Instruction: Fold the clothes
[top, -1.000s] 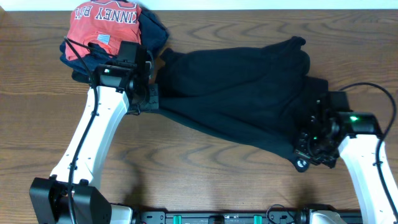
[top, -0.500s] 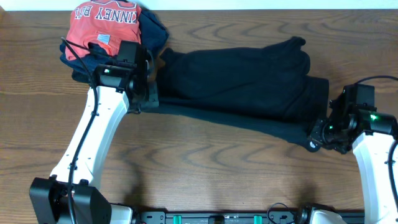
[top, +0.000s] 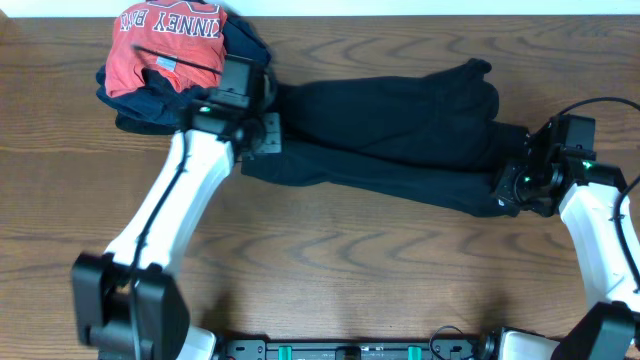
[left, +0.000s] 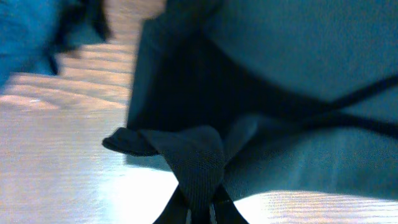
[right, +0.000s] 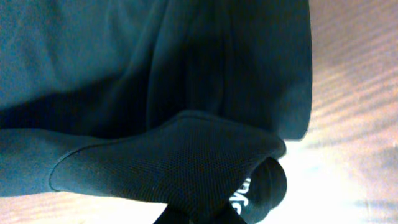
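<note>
- The black shirt (top: 390, 130) lies across the far half of the table (top: 330, 280) as a long band, stretched between the two grippers and folded over on itself.
- The left gripper (top: 262, 135) sits at the shirt's left end, clenched on a pinch of its fabric. In the left wrist view the cloth gathers into a tight peak that runs down between the fingers.
- The right gripper (top: 510, 190) is at the shirt's right end, near its lower corner, and is also clamped on the cloth. Its wrist view shows a rolled fold drawn into the fingers.
- A small white print (right: 244, 191) shows on that fold beside the right fingers. Too little of it is in view to read.
- The red shirt (top: 160, 45) lies on a navy garment (top: 135, 105) at the far left corner, just beside the left gripper. Its white lettering is upside down to the camera. "NNEY" can be made out, and the rest is unclear.
- A second ago the shirt spread wide, its near edge sagging toward the front on the right.
- Since then the right gripper has carried that edge toward the far side, and the left gripper has shifted right and a little farther back.
- The near edge now lies close against the upper layer, so the band is much narrower.
</note>
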